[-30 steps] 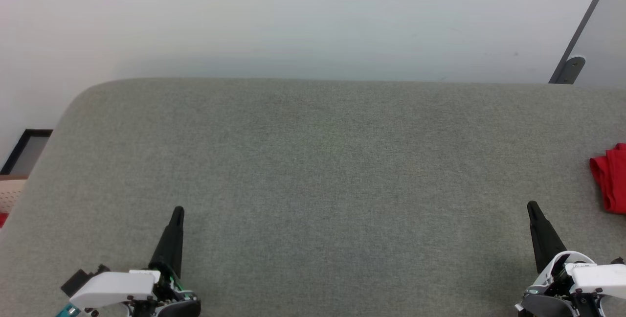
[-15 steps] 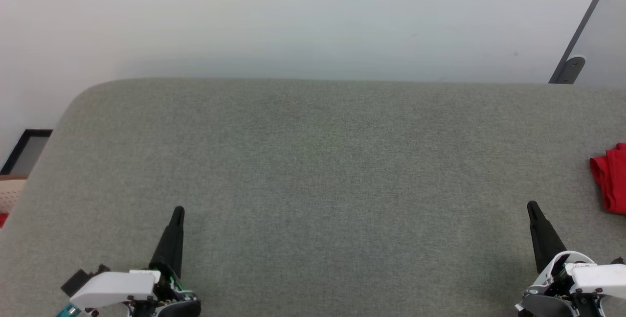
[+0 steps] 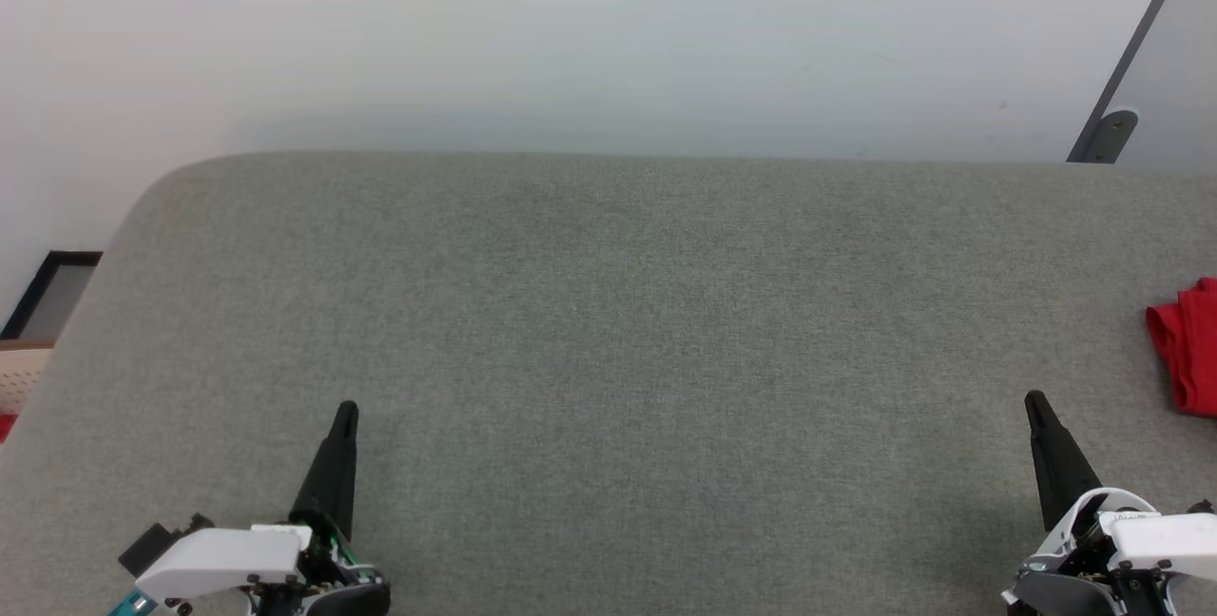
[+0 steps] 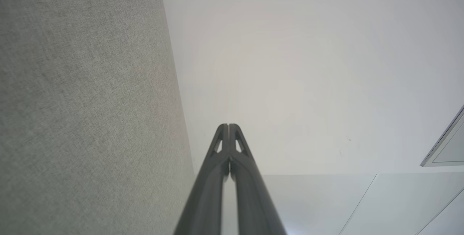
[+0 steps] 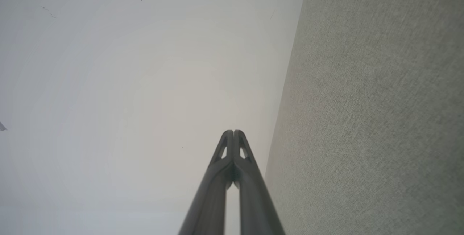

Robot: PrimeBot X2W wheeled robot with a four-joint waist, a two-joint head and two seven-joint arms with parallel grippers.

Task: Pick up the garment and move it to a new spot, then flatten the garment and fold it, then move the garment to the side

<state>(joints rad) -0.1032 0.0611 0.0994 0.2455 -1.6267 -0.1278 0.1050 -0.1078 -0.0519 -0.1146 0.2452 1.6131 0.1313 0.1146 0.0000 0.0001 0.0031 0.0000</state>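
Left hand [image 3: 346,410] sat at 7 o'clock in head view, both dark fingers pressed together and nothing gripped. Left wrist view agreed: left hand [image 4: 228,125] fully closed, just a hairline seam between the tips, empty. Right hand [image 3: 1034,399] was at 5 o'clock, same state, fingers together and holding nothing. Right wrist view showed the right hand [image 5: 233,131] clamped tip to tip on air. Both pointed toward 12 over the near part of the tabletop; neither touched it.

Tabletop [image 3: 608,331] was grey and fabric-covered, with a rounded corner at 10 o'clock. Pale wall [image 3: 608,27] ran behind it at 12.

Garment [image 3: 1188,350] lay on the tabletop at 3 o'clock, a crumpled red bunch cut off by the frame edge. It was well apart from the right hand, toward 2 o'clock from that hand's tips.

Grey bracket [image 3: 1108,133] stood against the wall at 2 o'clock. Dark frame [image 3: 48,293] sat past the tabletop's edge at 9 o'clock.
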